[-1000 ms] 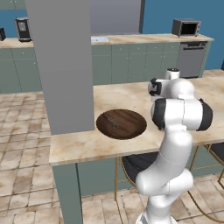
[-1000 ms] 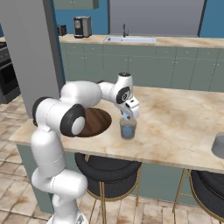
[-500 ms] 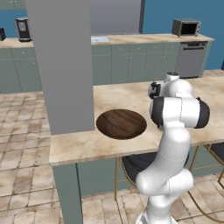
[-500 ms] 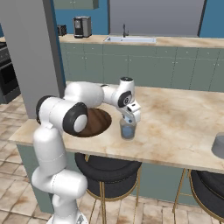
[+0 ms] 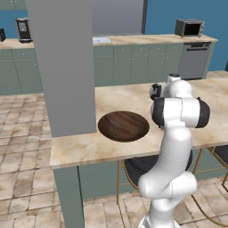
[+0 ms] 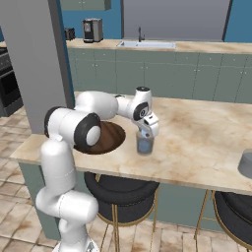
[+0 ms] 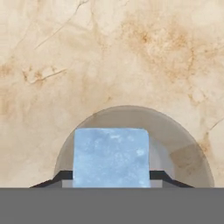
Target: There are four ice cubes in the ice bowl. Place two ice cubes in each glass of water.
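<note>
Marble bench [image 6: 206, 138]: beige polished stone, rust-brown veins, flat slab, rounded edge; teal-grey cabinet base under it.
ice bowl [image 5: 123, 126]: dark brown wood, visible grain, wide shallow round; sits on bench beside the grey pillar, just left of the arm. Cubes inside cannot be made out.
glass of water [image 6: 144, 142]: short clear cylinder, bluish-grey water; on bench just right of the bowl, directly under the claw. In hand view a round clear rim [image 7: 175, 131] curves behind the cube.
ice cube [image 7: 111, 156]: pale blue, slightly translucent, faint mottled surface, square face; sits between the dark finger tips [image 7: 162, 176], over the glass mouth.
claw [image 6: 146, 129]: white body, pointing down over the glass; tips at the cube's two sides, part-way apart; firm grip or letting go, cannot tell.
arm: glossy white shells, dark joints.
pillar [image 5: 67, 67]: plain matte grey, square section.
microwave [image 5: 189, 28]: dark box on back counter.
coffee machine [image 6: 91, 30]: dark, back counter.
writing: none readable.
</note>
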Controlling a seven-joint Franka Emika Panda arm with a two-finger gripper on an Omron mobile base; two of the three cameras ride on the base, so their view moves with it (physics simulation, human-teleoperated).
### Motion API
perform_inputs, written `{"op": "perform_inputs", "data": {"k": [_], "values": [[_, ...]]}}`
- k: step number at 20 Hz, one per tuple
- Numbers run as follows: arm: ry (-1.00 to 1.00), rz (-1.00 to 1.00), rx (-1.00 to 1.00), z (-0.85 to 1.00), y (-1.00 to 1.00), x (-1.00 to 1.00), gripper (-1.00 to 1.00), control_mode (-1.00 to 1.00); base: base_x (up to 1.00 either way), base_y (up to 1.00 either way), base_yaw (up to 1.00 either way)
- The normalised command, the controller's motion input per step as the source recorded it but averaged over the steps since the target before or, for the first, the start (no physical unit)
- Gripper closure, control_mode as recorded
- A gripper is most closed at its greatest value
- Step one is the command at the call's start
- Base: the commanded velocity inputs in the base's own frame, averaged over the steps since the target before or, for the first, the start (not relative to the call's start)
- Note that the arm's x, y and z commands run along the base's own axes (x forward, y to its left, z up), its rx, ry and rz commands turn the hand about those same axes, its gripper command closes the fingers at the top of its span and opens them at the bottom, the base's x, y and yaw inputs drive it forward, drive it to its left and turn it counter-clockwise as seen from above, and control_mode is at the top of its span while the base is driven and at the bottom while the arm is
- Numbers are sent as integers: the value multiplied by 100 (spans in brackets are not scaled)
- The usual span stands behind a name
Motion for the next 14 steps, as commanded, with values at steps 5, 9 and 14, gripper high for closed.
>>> {"op": "perform_inputs", "data": {"k": [5, 9, 14], "values": [[-1, 0, 3, 20, -5, -21, -100, -100, 0, 0, 0], [-13, 0, 8, 80, -12, -52, -100, -100, 0, 0, 0], [-19, 1, 2, 71, 12, -67, -100, -100, 0, 0, 0]]}}
